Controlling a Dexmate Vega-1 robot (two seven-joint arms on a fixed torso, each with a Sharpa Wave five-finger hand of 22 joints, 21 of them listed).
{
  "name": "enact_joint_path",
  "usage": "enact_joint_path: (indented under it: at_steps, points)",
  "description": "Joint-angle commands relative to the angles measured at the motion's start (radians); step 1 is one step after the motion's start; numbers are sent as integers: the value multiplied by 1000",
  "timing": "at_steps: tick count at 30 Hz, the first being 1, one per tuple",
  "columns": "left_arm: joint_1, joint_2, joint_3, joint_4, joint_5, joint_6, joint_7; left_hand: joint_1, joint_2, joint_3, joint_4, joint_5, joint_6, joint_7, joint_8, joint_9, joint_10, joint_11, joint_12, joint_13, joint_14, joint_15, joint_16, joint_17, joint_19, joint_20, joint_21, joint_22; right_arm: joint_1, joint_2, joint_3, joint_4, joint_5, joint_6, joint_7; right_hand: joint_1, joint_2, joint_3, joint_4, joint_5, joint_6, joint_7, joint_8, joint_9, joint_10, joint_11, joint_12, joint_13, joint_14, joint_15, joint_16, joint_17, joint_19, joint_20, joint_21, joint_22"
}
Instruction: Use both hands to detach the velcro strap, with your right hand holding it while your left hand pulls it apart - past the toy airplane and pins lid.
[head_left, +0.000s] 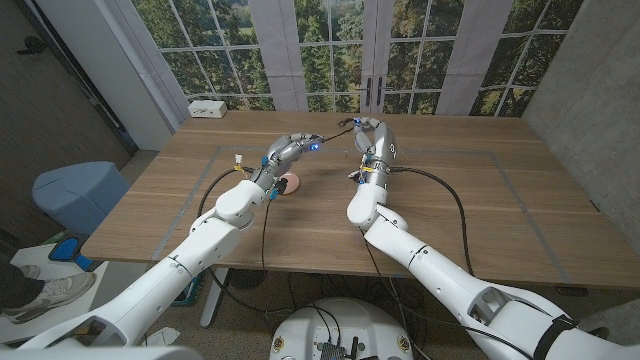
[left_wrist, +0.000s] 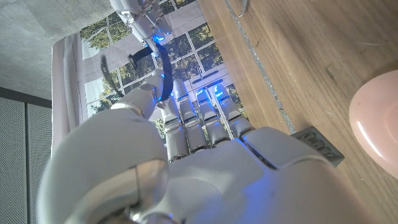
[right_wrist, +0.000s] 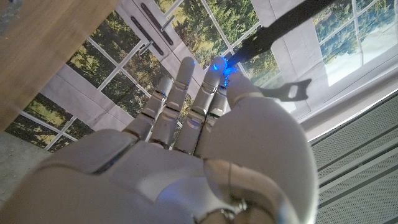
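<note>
fingers of both hands pinch the strap (head_left: 335, 131) in the air; a hard left-hand (head_left: 290, 150) pull could slip it from the right hand (head_left: 372, 135).

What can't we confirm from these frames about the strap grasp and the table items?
- Velcro strap: too thin in the head view to tell whether its halves are separated.
- Left hand: in its wrist view its own back hides where the fingers meet the strap.
- Pink object: partly hidden behind the left arm; identity unclear.
</note>
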Motion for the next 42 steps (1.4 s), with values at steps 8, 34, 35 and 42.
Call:
enact_joint_path:
  at_steps: [8,34,35,42]
  points:
    - [-12,-9,-1,32,-15,-35,-37,-4,19,-17,7,6,-38,-22,198,278,-13,5,-8,12,-14,-63,3,16,-11,10,14,3,12,11,19,20,50,22,1,-3,0,10,1,7,1,8,-2,4,4,9,5,5,10,-142,-9,10,-4,-1,10,5]
    - [-21,27,6,47,78,-82,-40,-233,-172,-224,14,-86,-910,-115,-412,-89,-604,90,-197,-91,-297,8,-139,-27,-181,35,-49,-8,15,7,16,29,44,6,-19,-1,0,16,-1,8,0,3,-8,6,1,8,3,7,11,-144,-17,24,-5,-3,14,5]
    - [-20,26,6,49,79,-88,-42,-237,-174,-226,16,-87,-915,-118,-412,-93,-615,90,-198,-94,-308,8,-143,-27,-187,32,-53,-9,14,7,16,27,42,3,-22,-1,1,16,-1,8,0,3,-8,6,1,9,4,8,11,-144,-17,25,-4,-3,14,5]
    - [-18,27,5,56,99,-116,-41,-266,-182,-240,22,-93,-951,-162,-410,-112,-700,82,-199,-127,-399,7,-160,-37,-226,13,-83,-13,-2,-12,15,-2,29,-26,-23,-2,1,17,0,8,-3,-2,-11,6,-7,5,2,12,11,-143,-20,28,-1,-4,17,5]
